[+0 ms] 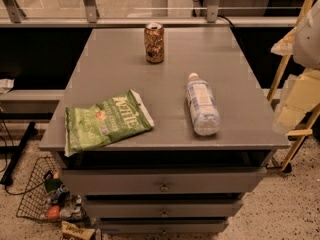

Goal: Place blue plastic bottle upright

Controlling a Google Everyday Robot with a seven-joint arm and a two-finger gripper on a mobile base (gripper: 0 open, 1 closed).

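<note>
The blue plastic bottle (202,105) lies on its side on the right half of the grey table top (120,64). Its white cap points toward the back and its ribbed base toward the front edge. My gripper (296,103) shows as pale yellowish parts at the right edge of the camera view, off the table's right side and well apart from the bottle. It holds nothing that I can see.
A brown drink can (154,42) stands upright at the back centre. A green chip bag (106,120) lies flat at the front left. Drawers (164,183) sit below the table top. A wire basket (44,196) with items stands on the floor at the lower left.
</note>
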